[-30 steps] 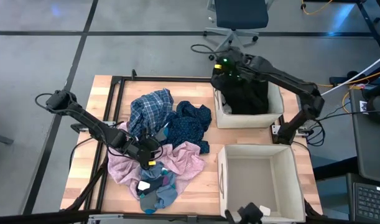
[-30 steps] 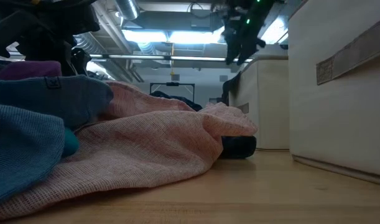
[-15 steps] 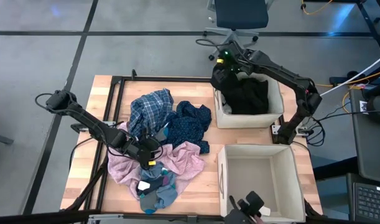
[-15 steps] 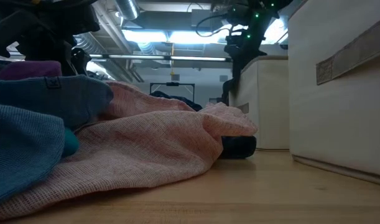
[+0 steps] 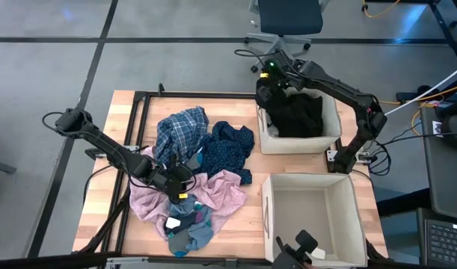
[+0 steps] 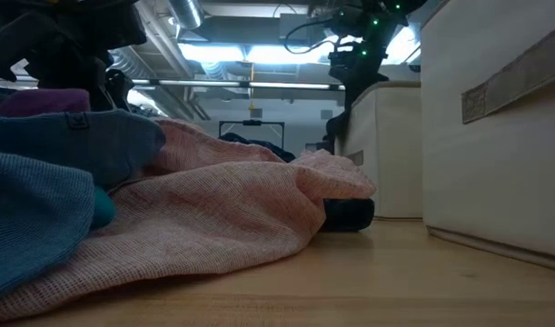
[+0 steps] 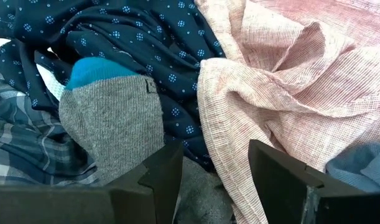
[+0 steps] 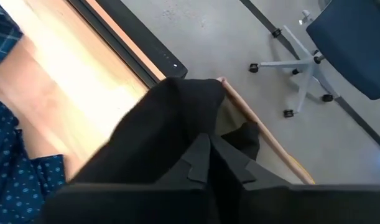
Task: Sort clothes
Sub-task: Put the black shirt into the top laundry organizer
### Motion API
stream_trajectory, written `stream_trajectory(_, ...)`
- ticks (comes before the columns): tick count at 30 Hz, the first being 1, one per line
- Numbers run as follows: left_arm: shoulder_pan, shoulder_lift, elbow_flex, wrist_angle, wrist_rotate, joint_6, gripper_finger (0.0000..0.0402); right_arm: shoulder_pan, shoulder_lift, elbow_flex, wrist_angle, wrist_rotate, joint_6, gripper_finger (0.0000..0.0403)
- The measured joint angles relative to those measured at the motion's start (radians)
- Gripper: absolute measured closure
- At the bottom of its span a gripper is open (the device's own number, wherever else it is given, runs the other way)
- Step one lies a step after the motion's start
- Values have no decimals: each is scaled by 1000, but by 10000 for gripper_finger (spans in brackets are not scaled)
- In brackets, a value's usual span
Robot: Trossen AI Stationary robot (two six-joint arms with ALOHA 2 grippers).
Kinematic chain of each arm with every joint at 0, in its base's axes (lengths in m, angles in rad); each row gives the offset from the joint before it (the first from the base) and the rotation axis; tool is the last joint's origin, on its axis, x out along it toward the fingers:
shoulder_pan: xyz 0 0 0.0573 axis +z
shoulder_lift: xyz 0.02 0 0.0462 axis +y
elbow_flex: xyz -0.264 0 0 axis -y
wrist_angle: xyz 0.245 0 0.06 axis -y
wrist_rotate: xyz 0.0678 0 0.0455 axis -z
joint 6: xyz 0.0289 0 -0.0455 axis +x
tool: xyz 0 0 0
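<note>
Right tool has pulled back toward the far bin's outer corner and its fingers have come together over the black garment lying inside.
Left tool, fingers apart, sits low on the counter pile, the grey-teal sock directly ahead between its fingers, the pink cloth beside it; this arm is nearer the clothes.

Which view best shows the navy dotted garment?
The left wrist view: the navy dotted garment spans the upper left and middle, dots clear. The high view shows it whole but small; the right wrist catches an edge; the low view barely shows it.
</note>
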Motion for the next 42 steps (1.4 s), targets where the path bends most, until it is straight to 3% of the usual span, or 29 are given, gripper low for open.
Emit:
stream_trajectory(6,0,0,0,3,0,6,229,28,-47,0,-9,45,-32,399)
stream_trajectory(15,0,0,0,4,0,8,229,99,-272,1,-164,174,-31,401)
stream_trajectory(21,1,0,0,9,0,30,229,99,-356,1,-182,90,51,386)
stream_trajectory(25,8,0,0,40,-1,47,229,89,-333,-12,-116,64,31,348)
stream_trajectory(30,7,0,0,72,-2,57,229,48,-240,-61,25,45,28,265)
stream_trajectory(35,0,0,0,73,-2,40,229,-2,-130,-61,36,27,-27,193)
stream_trajectory(42,0,0,0,72,0,34,229,-21,-50,-61,37,-19,-121,158)
